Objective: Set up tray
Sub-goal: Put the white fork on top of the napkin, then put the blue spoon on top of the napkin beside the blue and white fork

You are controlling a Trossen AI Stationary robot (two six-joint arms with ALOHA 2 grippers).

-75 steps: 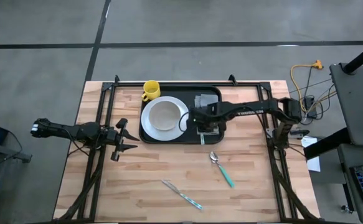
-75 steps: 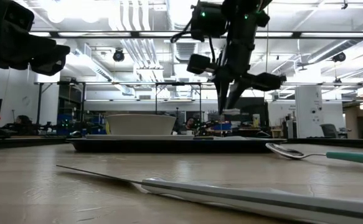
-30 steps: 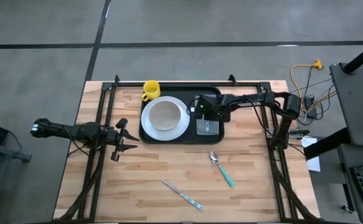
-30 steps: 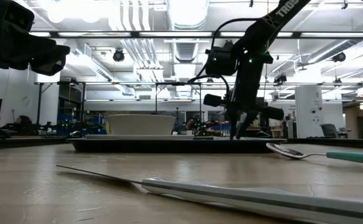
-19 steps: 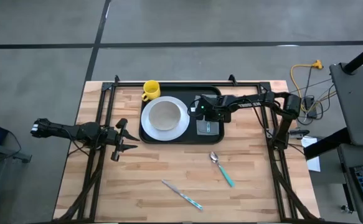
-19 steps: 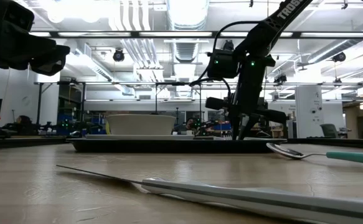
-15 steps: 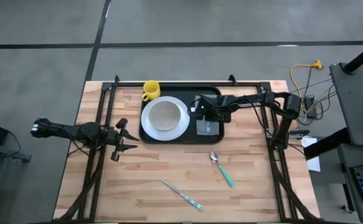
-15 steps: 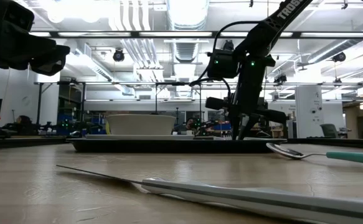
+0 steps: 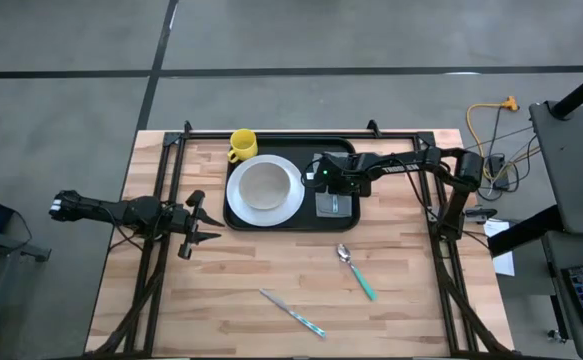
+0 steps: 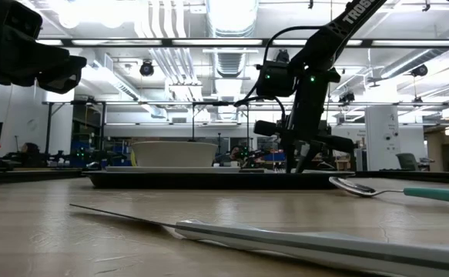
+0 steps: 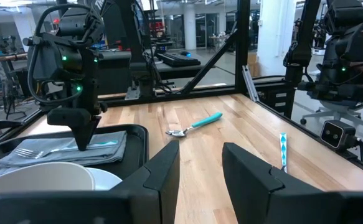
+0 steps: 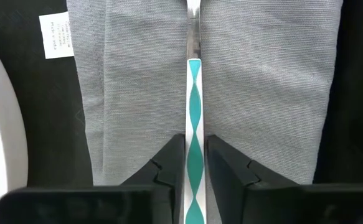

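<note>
The black tray [image 9: 343,146] lies at the table's far middle. It holds a white plate with a bowl [image 9: 264,188] and a folded grey napkin [image 12: 125,93]. A fork with a teal-and-white handle [image 12: 194,112] lies along the napkin. My right gripper [image 12: 195,155] points down over the napkin. It is slightly open, one finger close on each side of the fork's handle, with a thin gap on both sides. My left gripper [image 9: 203,225] waits open at the table's left, level above the wood.
A yellow mug [image 9: 241,145] stands at the tray's far left corner. A teal-handled spoon [image 9: 354,270] and a knife [image 9: 293,313] lie on the bare wood nearer the front edge. Black frame rails run along the table's far, left and right sides.
My right gripper has come down low over the napkin, and its fingers have parted a little from the fork's handle. The fork rests flat on the napkin.
</note>
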